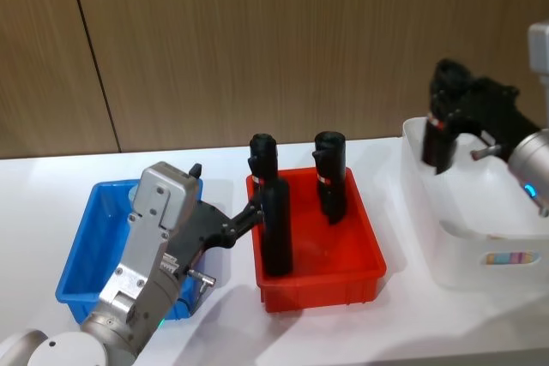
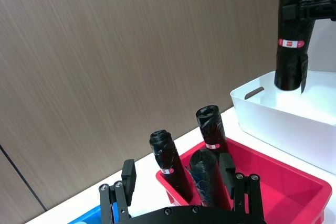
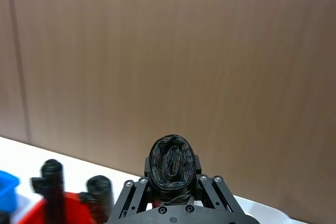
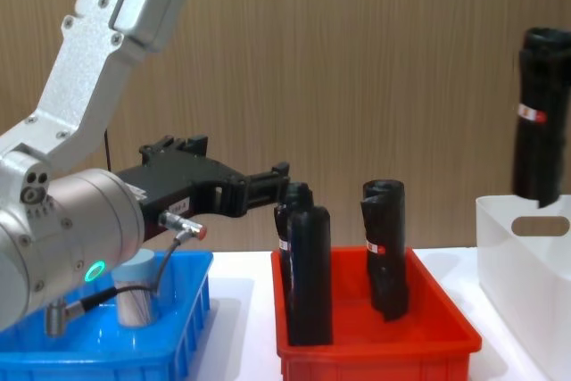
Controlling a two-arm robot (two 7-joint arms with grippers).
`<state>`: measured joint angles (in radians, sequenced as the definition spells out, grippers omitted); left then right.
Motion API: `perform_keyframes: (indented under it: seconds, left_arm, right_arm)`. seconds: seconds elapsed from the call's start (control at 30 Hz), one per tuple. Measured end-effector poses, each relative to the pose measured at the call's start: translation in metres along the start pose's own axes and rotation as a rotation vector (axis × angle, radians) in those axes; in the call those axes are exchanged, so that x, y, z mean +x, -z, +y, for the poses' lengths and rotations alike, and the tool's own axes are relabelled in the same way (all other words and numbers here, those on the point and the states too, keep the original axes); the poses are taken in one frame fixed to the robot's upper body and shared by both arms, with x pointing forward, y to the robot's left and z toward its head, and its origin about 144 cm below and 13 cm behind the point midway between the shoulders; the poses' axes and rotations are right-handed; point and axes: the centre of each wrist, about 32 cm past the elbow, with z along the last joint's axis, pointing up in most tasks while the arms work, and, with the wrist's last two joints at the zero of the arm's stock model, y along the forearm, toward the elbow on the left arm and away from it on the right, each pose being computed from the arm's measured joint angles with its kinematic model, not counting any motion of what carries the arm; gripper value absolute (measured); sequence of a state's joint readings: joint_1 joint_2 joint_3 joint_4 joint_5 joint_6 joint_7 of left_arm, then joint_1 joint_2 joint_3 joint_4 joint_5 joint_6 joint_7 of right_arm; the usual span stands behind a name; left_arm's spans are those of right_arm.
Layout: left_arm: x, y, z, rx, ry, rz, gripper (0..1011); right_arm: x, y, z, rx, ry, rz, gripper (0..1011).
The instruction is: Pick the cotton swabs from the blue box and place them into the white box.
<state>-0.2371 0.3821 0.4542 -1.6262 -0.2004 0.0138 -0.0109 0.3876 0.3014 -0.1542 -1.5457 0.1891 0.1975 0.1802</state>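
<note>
One cotton swabs jar (image 4: 136,296), clear with a light-blue lid, stands in the blue box (image 1: 86,246) under my left arm. My left gripper (image 1: 257,212) reaches out of the blue box toward the red bin. It is open, with the top of the front black roll (image 2: 207,177) between its fingers (image 2: 128,174). My right gripper (image 1: 446,117) is shut on another black roll (image 1: 437,143), which it holds upright above the left side of the white box (image 1: 480,246). The same roll (image 4: 538,113) hangs over the white box's handle cut-out.
A red bin (image 1: 360,280) sits between the two boxes. Three black rolls with red-white labels stand in it, one in front (image 1: 276,229) and two behind (image 1: 329,173). A wood-panelled wall rises behind the white table (image 1: 223,315).
</note>
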Motion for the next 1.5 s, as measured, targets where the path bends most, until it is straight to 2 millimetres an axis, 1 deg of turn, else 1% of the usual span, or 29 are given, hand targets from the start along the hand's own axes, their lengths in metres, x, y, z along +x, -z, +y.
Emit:
perform_keyframes:
  seconds: [0.2,0.37,0.4,0.57,0.63,0.7,0.77,0.87,0.93,0.97,1.1,1.2,1.27,1.33,1.5]
  left_arm:
    - [0.0,0.0,0.0,0.0,0.0,0.0,1004]
    - [0.0,0.0,0.0,0.0,0.0,0.0,1004]
    - [0.0,0.0,0.0,0.0,0.0,0.0,1004]
    - [0.0,0.0,0.0,0.0,0.0,0.0,1004]
    - [0.0,0.0,0.0,0.0,0.0,0.0,1004]
    - [0.0,0.0,0.0,0.0,0.0,0.0,1004]
    - [0.0,0.0,0.0,0.0,0.0,0.0,1004]
    - [0.0,0.0,0.0,0.0,0.0,0.0,1004]
    - [0.0,0.0,0.0,0.0,0.0,0.0,1004]
    - [0.0,0.0,0.0,0.0,0.0,0.0,1004]
    - [0.0,0.0,0.0,0.0,0.0,0.0,1004]
    - [0.0,0.0,0.0,0.0,0.0,0.0,1004]
    - [0.0,0.0,0.0,0.0,0.0,0.0,1004]
    - [0.0,0.0,0.0,0.0,0.0,0.0,1004]
    - [0.0,0.0,0.0,0.0,0.0,0.0,1004]
  right_arm:
    - [0.012,0.006,0.005,-0.022,0.05,-0.013,360]
    - [0.024,0.018,0.011,-0.06,0.088,-0.015,360]
    - [0.024,0.018,0.011,-0.06,0.088,-0.015,360]
    - [0.032,0.033,0.016,-0.103,0.11,-0.007,360]
    - [0.034,0.038,0.018,-0.118,0.117,-0.003,407]
    - [0.036,0.042,0.019,-0.129,0.121,0.001,485]
    - [0.037,0.047,0.02,-0.14,0.126,0.005,522]
    - [0.039,0.052,0.021,-0.154,0.131,0.01,637]
    - [0.04,0.055,0.021,-0.159,0.134,0.012,695]
    - [0.04,0.056,0.021,-0.161,0.135,0.013,695]
    - [0.041,0.057,0.02,-0.159,0.135,0.019,847]
    - [0.042,0.059,0.019,-0.159,0.132,0.025,910]
    - [0.042,0.059,0.018,-0.156,0.13,0.029,977]
    - [0.042,0.06,0.017,-0.154,0.128,0.03,1001]
    - [0.042,0.06,0.016,-0.151,0.126,0.036,1001]
